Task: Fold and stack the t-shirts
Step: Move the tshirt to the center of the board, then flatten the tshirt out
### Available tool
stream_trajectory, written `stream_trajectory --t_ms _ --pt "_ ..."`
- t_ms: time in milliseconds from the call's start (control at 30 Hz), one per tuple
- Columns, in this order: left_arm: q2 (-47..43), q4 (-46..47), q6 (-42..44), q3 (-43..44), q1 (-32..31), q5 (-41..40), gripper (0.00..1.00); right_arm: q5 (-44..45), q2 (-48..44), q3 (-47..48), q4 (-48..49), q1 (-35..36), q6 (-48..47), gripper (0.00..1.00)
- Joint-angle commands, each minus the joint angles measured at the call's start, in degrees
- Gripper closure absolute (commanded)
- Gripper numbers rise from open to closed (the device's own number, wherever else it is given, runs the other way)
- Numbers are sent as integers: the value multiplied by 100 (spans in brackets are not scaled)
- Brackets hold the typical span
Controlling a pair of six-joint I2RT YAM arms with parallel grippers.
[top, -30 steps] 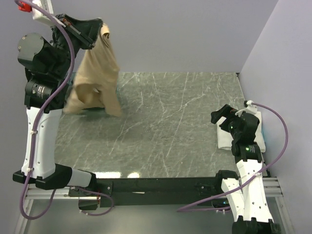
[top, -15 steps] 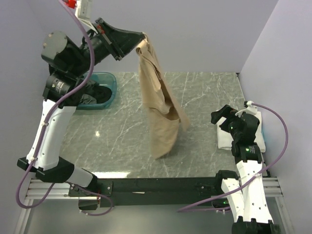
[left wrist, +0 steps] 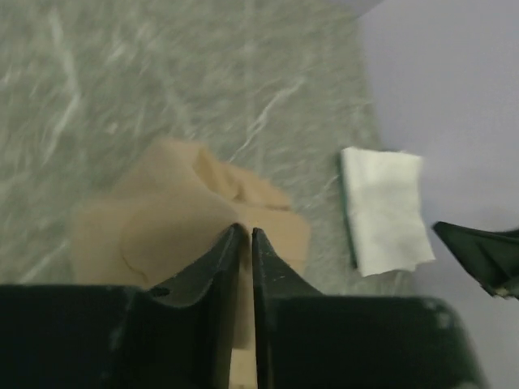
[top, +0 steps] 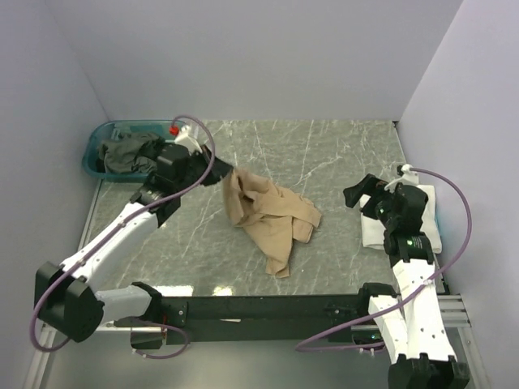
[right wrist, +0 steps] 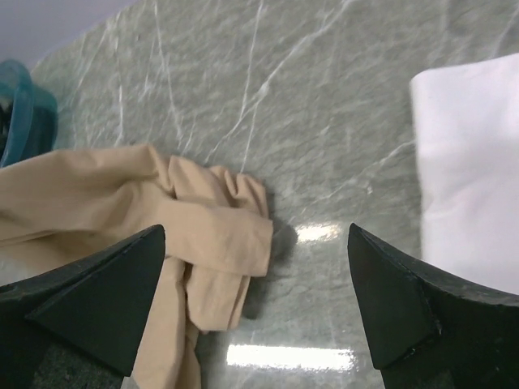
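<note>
Left end effector pinches the crumpled tan shirt on the desk; right end effector gapes wide near the white shirt.

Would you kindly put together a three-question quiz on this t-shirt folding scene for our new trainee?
1. Fill in: the left tool is shut on the ___ t-shirt.
2. True or false: the right tool is open and holds nothing.
3. Where on the table does the folded white t-shirt lie? A far left corner; B right edge; C centre.

Key: 1 tan, the crumpled tan t-shirt; 2 true; 3 B.
</note>
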Motion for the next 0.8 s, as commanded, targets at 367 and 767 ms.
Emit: stream_trajectory --t_ms 367,767 --pt "-152 -1212 -258 -575 -13 -1519 1 723 527 299 -345 1417 -194 0" --pt "-609 -1653 -769 -2051 -13 -1801 1 1795 895 -359 -258 4580 1414 0"
